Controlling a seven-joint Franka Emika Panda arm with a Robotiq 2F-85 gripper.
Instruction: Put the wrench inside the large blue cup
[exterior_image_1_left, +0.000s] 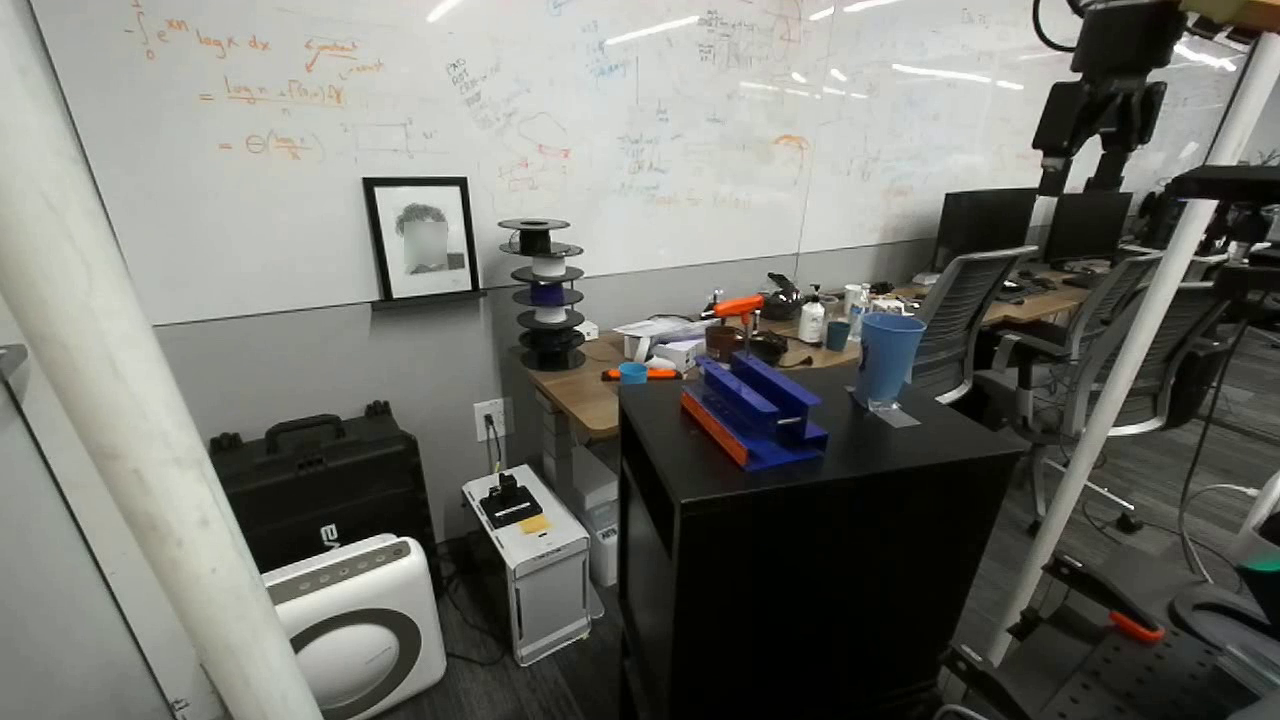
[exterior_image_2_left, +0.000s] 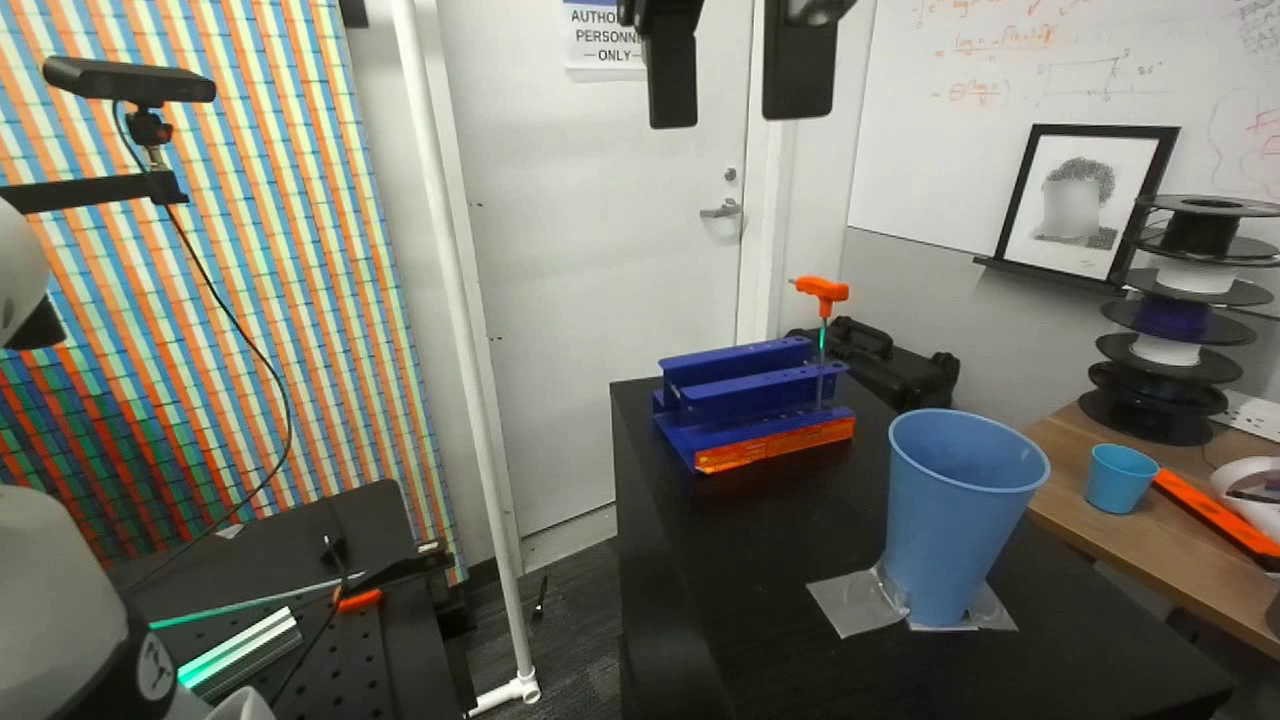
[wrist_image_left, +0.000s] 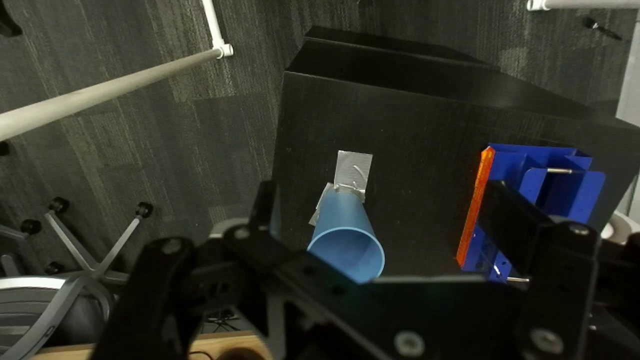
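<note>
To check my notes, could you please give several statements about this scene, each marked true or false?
The orange T-handle wrench stands upright in the dark-blue holder. True.
The gripper is open. True.
The gripper touches the wrench. False: they are apart.
The large blue cup has grey tape at its base. True.
That cup is tipped over. False: it stands upright.
The holder and cup stand on separate furniture. False: both are on the black cabinet.

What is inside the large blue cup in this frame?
In the wrist view, the large blue cup shows only plain inner wall. Its floor can't be made out; in an exterior view the near side covers it. The wrench is outside, upright at the blue rack.
</note>
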